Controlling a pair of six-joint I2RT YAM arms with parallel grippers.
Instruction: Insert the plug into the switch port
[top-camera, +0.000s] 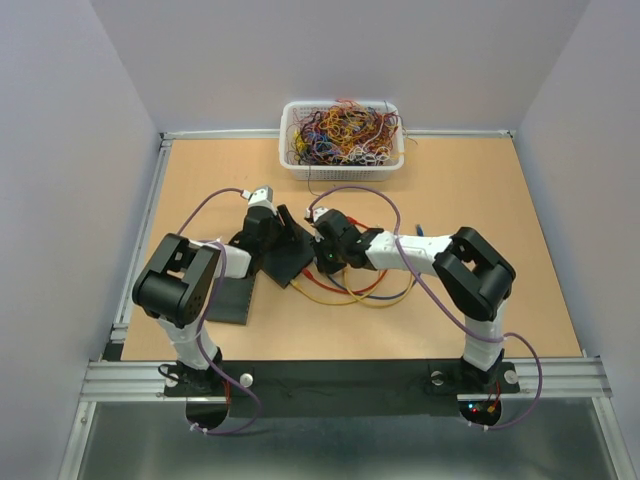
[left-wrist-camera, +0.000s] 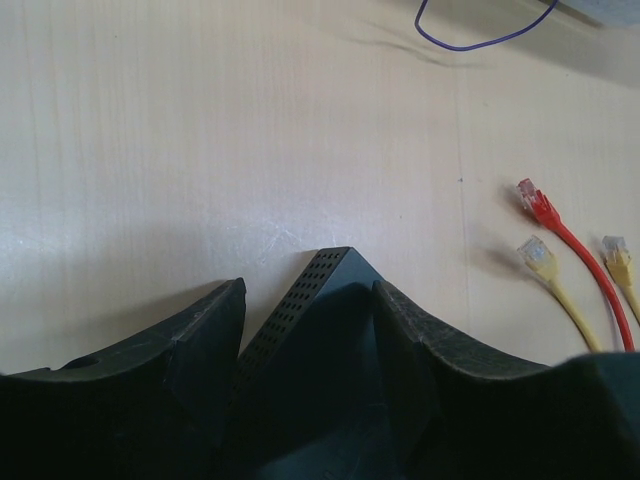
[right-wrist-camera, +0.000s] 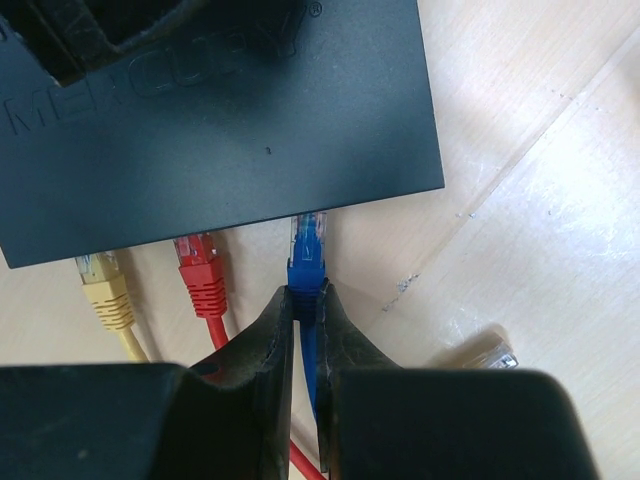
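The black network switch (top-camera: 290, 252) lies on the wooden table between the arms; it fills the top of the right wrist view (right-wrist-camera: 220, 120). My left gripper (left-wrist-camera: 310, 300) is part open around the switch (left-wrist-camera: 320, 330), one finger on each side of its corner. My right gripper (right-wrist-camera: 307, 300) is shut on the blue plug (right-wrist-camera: 307, 255) by its boot. The plug's clear tip meets the switch's front edge. A red plug (right-wrist-camera: 200, 275) and a yellow plug (right-wrist-camera: 103, 290) sit at the same edge to its left.
A white basket (top-camera: 342, 135) of tangled cables stands at the back. Red and yellow cables (top-camera: 345, 292) loop on the table under my right arm. A black flat pad (top-camera: 225, 298) lies by my left arm. Loose red and yellow plugs (left-wrist-camera: 545, 225) lie right of the left gripper.
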